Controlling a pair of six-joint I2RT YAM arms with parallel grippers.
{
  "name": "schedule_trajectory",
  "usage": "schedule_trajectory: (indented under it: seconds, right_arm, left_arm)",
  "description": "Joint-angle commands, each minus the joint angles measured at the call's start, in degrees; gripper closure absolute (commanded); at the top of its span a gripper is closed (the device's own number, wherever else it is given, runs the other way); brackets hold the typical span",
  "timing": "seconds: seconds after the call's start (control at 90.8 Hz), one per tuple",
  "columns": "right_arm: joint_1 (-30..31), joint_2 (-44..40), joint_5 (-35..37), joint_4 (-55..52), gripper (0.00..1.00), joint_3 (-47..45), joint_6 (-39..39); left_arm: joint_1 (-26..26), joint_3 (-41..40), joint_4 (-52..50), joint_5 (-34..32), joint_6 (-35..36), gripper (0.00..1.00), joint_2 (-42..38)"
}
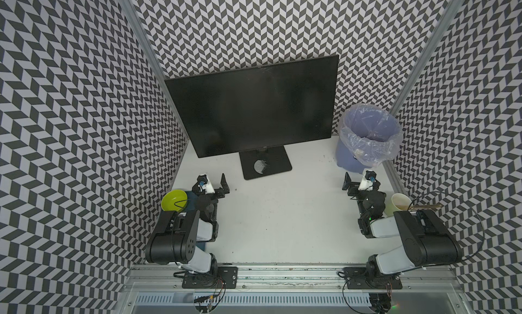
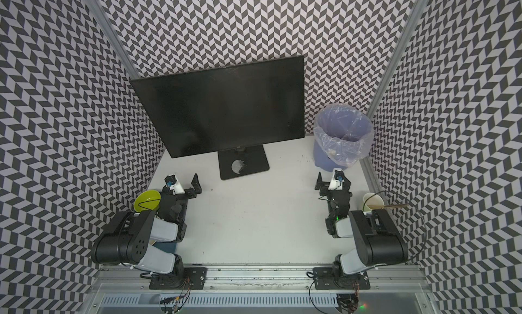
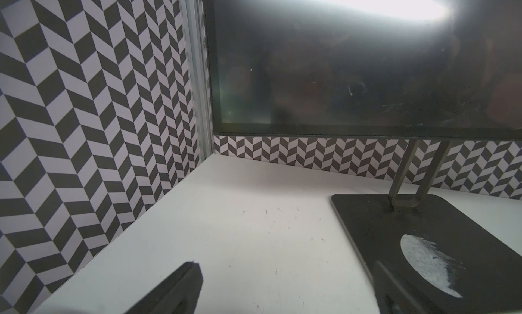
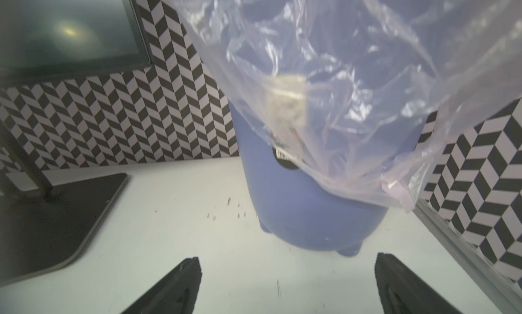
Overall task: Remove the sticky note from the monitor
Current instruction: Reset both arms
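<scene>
Bin: blue plastic bin (image 1: 345, 157) lined with clear plastic bag (image 1: 367, 146); pale blurred scrap (image 4: 288, 100) shows through it
Bowl: lime-green bowl (image 1: 169, 198) beside left arm (image 1: 180, 236)
Monitor: black flat-screen monitor (image 1: 254, 109) at back of white table (image 1: 282, 219); chevron-papered walls (image 1: 70, 129) around
Jaws: left jaws, right jaws spread, empty

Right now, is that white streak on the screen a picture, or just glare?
Just glare: the left wrist view catches a light reflected in the monitor; both top views show it plain black. The right wrist view blurs the close plastic bag.

White table (image 1: 282, 222) bears monitor (image 1: 254, 109) and blue bin (image 1: 348, 160)
</scene>
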Motion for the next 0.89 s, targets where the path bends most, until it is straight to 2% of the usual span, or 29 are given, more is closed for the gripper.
schedule_trajectory:
  seconds: [0.0, 0.275, 0.452, 0.65, 0.881]
  right_arm:
    - [0.03, 0.73, -0.14, -0.92, 0.01, 1.41, 0.02]
    - [-0.02, 0.73, -0.15, -1.0, 0.01, 1.4, 0.07]
    - [0.05, 0.73, -0.15, -1.07, 0.01, 1.39, -0.05]
    - [0.02, 0.74, -0.16, -1.07, 0.01, 1.44, 0.0]
    - [0.03, 0.73, -0.13, -1.07, 0.01, 1.45, -0.02]
  left_arm:
    - [-0.2, 1.11, -1.28, -1.06, 0.73, 0.0, 0.48]
    - [-0.98, 3.33, -4.76, -1.89, 1.32, 0.0, 0.95]
    - [-3.21, 4.63, -6.79, -5.33, 3.06, 0.0, 1.28]
    - [-5.64, 3.57, -4.44, -10.82, 3.98, 0.0, 1.37]
    - [-5.09, 4.25, -5.63, -9.61, 3.74, 0.0, 1.62]
